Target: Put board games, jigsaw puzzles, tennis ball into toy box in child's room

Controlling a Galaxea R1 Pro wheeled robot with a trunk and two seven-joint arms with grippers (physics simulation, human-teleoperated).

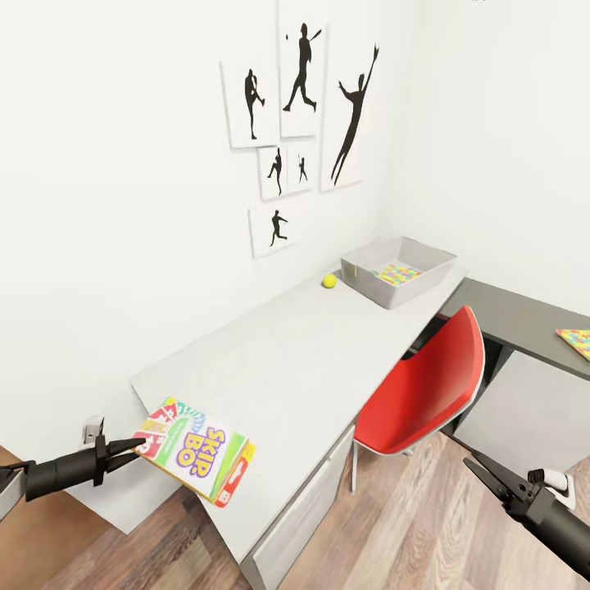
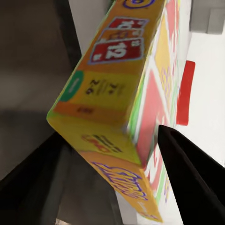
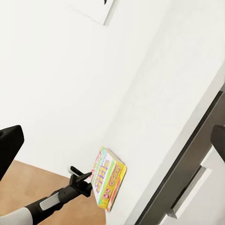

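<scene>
The Skip-Bo box [image 1: 197,450] is printed in red, green, yellow and purple. A multicoloured jigsaw [image 1: 397,274] is seen in the light-grey toy box [image 1: 426,286], beside a yellow-green ball [image 1: 329,281] and a red chair [image 1: 426,385].

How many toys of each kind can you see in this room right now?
Board games: 1, the Skip-Bo box, held by the left gripper
Jigsaw puzzles: 2, one in the toy box, one on the dark desk section
Tennis balls: 1
Total: 4 toys
</scene>
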